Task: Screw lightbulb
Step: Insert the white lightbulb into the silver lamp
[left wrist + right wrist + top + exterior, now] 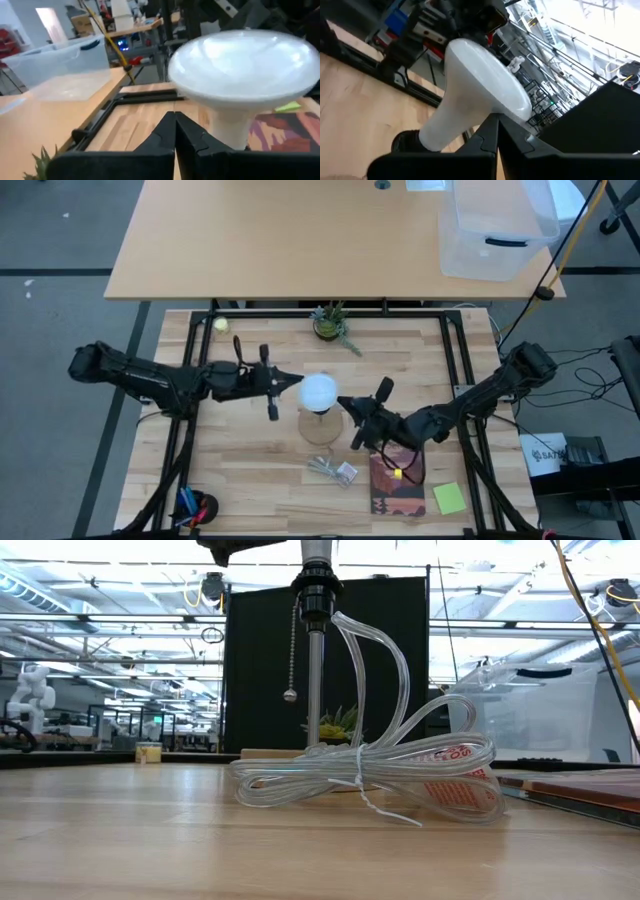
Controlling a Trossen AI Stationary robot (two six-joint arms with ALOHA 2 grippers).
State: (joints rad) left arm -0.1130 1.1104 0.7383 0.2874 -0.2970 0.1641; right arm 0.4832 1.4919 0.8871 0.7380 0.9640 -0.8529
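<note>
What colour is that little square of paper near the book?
Bright yellow-green sticky note, clearest in the high view.

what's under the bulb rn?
In the high view the lightbulb sits over a round wooden base; the right wrist view shows its neck entering a black socket. The screw end is covered.

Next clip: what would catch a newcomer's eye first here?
The white lightbulb at the table's centre, standing in the socket of a lamp on a round wooden base. The left gripper and right gripper, both shut, point at it from either side. In the low view, a coil of clear-sheathed cord lies at the lamp's foot.
</note>
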